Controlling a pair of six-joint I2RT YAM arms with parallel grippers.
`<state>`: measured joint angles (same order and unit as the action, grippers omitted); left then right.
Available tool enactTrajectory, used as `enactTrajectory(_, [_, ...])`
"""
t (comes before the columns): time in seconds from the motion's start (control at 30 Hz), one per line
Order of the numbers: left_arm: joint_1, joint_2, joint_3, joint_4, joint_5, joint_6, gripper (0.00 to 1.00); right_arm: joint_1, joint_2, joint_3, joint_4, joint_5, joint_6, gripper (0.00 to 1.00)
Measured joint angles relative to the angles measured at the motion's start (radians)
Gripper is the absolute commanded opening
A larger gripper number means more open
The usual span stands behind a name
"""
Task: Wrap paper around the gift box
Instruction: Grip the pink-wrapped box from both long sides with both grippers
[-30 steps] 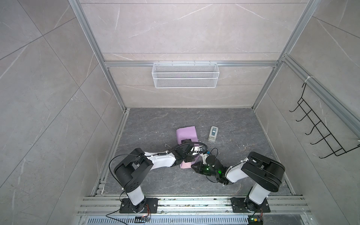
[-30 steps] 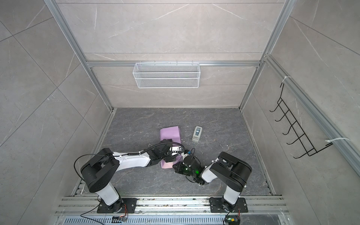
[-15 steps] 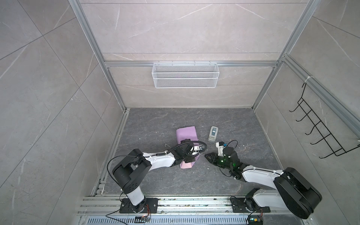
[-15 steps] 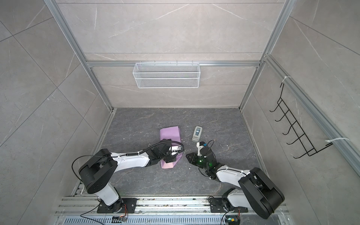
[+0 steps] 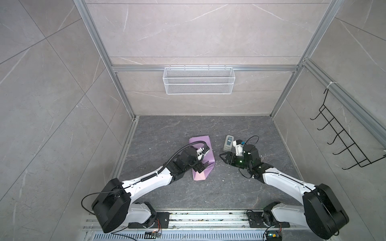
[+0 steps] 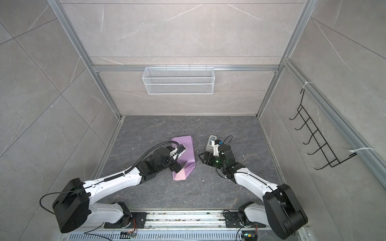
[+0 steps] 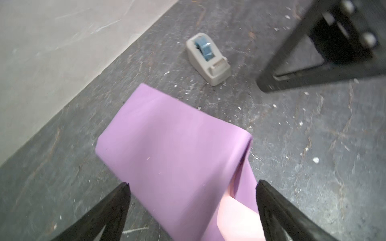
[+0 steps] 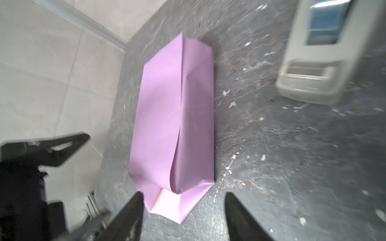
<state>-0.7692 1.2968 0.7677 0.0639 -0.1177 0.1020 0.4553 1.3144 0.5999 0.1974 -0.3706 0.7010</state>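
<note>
R arm (image 5: 279, 181) swung back off the paper (image 8: 167, 114) — R fingers (image 8: 131, 215) spread, empty; L fingers (image 7: 112, 210) wide, straddling it.

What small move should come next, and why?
Probably swing the right end effector to the tape dispenser for a strip: the paper is folded round, but its near end gapes loose, pink showing, while the open left end effector hovers over it.
</note>
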Motion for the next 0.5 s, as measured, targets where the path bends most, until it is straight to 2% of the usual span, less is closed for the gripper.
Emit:
enactTrajectory(0.13, [0.193, -0.014, 0.000, -0.030, 0.084, -0.325, 0.85, 0.039, 0.126, 0.084, 0.000, -0.001, -0.004, 0.77])
enactTrajectory(0.2, [0.262, 0.003, 0.000, -0.040, 0.121, -0.446, 0.83, 0.039, 0.185, 0.118, 0.010, -0.002, 0.003, 0.78])
enactTrajectory(0.33, [0.277, 0.104, 0.021, -0.057, 0.217, -0.599, 0.74, 0.039, 0.286, 0.173, 0.025, -0.017, 0.015, 0.78])
enactTrajectory(0.5, [0.265, 0.226, 0.048, -0.068, 0.316, -0.687, 0.64, 0.039, 0.325, 0.184, 0.036, -0.046, 0.025, 0.76])
